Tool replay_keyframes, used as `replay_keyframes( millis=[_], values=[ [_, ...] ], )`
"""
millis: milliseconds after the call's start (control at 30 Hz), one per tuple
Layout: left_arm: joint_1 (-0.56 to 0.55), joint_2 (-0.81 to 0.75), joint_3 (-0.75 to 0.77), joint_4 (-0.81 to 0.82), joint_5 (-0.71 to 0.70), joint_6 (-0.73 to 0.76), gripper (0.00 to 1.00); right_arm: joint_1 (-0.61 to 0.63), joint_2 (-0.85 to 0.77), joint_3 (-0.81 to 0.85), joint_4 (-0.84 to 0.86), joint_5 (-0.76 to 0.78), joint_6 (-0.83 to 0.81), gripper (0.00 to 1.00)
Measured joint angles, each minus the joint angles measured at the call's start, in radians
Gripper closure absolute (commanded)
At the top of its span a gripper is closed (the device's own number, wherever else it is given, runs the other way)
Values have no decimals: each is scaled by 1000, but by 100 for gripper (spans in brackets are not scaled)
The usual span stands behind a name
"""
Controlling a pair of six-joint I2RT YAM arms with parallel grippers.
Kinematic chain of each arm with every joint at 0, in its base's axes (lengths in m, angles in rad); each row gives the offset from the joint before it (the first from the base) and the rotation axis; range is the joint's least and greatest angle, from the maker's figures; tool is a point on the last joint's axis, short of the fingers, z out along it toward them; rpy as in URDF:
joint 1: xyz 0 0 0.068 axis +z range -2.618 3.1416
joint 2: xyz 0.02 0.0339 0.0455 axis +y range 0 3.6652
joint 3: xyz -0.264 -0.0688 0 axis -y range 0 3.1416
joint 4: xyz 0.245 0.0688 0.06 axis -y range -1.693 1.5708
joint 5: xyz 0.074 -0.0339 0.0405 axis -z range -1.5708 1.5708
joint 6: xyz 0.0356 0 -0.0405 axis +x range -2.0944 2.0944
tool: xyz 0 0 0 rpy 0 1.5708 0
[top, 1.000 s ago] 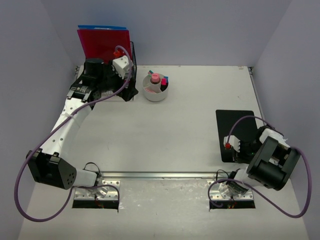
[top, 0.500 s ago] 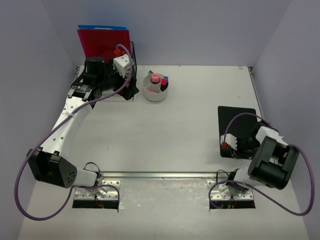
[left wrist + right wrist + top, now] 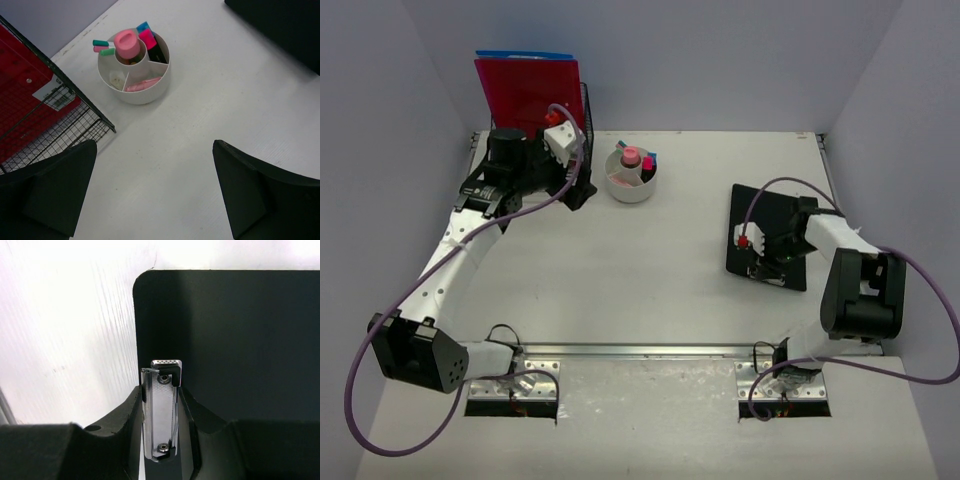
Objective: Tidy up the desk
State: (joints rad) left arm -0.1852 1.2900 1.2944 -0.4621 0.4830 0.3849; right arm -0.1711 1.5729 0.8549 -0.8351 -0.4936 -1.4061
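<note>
The desk (image 3: 620, 270) is an off-white tabletop with a silver rail (image 3: 640, 350) along its front. A black clipboard (image 3: 772, 215) lies at the right, slightly turned. My right gripper (image 3: 765, 262) is shut on its silver metal clip (image 3: 162, 410); in the right wrist view the gripper (image 3: 160, 390) squeezes the clip from both sides and the black board (image 3: 235, 330) stretches away. My left gripper (image 3: 575, 190) is open and empty at the far left, its fingers (image 3: 60, 190) wide apart over bare desk (image 3: 165, 150).
A round white organizer (image 3: 631, 175) with pink and teal stationery stands at the back centre, also in the left wrist view (image 3: 134, 67). A black wire rack (image 3: 585, 110) holds a red folder (image 3: 527, 88) at the back left, beside my left gripper (image 3: 155, 165).
My right gripper has dragged the clipboard away from the near right, toward the left and farther back, turning it a little. My left gripper has shifted only slightly.
</note>
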Motion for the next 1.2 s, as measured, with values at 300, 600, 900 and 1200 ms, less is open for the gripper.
replay_keyframes(
  millis=[300,600,900,1200],
  values=[
    [-3,-72,-132,70,46,-38,3,56,16,189,-117,-194,240,100],
    [-105,-97,-244,187,49,-234,8,62,51,343,-118,-480,622,100],
    [-330,-60,-246,311,-53,-483,8,62,-85,159,368,-645,1328,100],
    [-525,165,-50,317,-200,-663,7,65,-266,-58,877,-502,1980,100]
  ],
)
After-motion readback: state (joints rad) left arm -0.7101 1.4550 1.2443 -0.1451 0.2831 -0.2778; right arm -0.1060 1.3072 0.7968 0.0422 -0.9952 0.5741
